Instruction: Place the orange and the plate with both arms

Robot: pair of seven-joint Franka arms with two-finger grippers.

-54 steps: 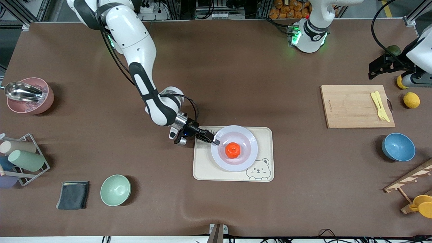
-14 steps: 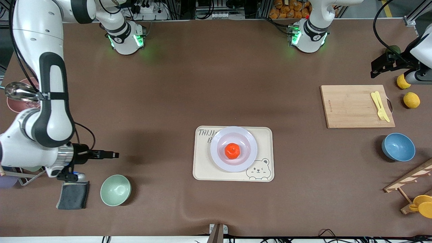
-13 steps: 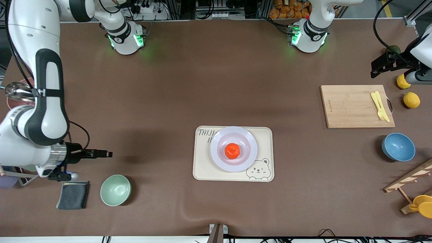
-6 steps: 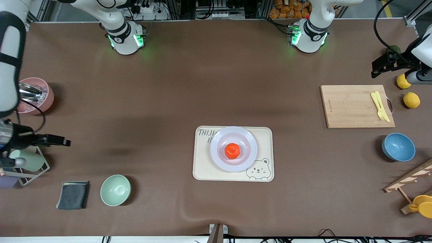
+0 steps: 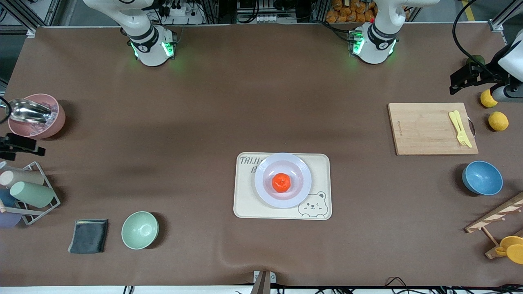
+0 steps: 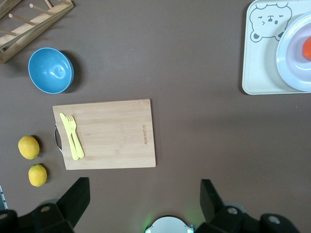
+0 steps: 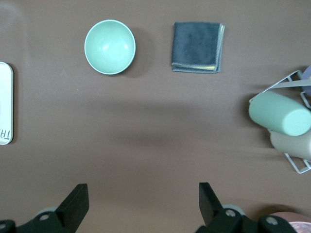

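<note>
The orange (image 5: 281,182) sits in the middle of the plate (image 5: 265,188), and the plate rests on the cream tray (image 5: 246,206) at the centre of the worktop (image 5: 245,102). The plate covers most of the tray's width, leaving a bare strip along the edge nearest the front camera, where the bear drawing (image 5: 312,204) shows.

The right end effector (image 5: 22,146) hangs at the very edge of the front view, over the right arm's end of the worktop, between the pink bowl (image 5: 39,118) and the wire rack of cups (image 5: 28,192). Its wrist view shows the two fingers (image 7: 73,204) spread wide with nothing between them. The left end effector (image 5: 463,79) hangs over the left arm's end, near the corner of the cutting board (image 5: 425,130) and just beside the two lemons (image 5: 498,121); its fingers (image 6: 75,196) are likewise spread wide and empty.

Broad bare brown surface lies around all four edges of the tray. The green bowl (image 5: 139,230) and grey cloth (image 5: 88,236) lie well apart from it toward the right arm's end, the blue bowl (image 5: 482,177) well apart toward the left arm's end.
</note>
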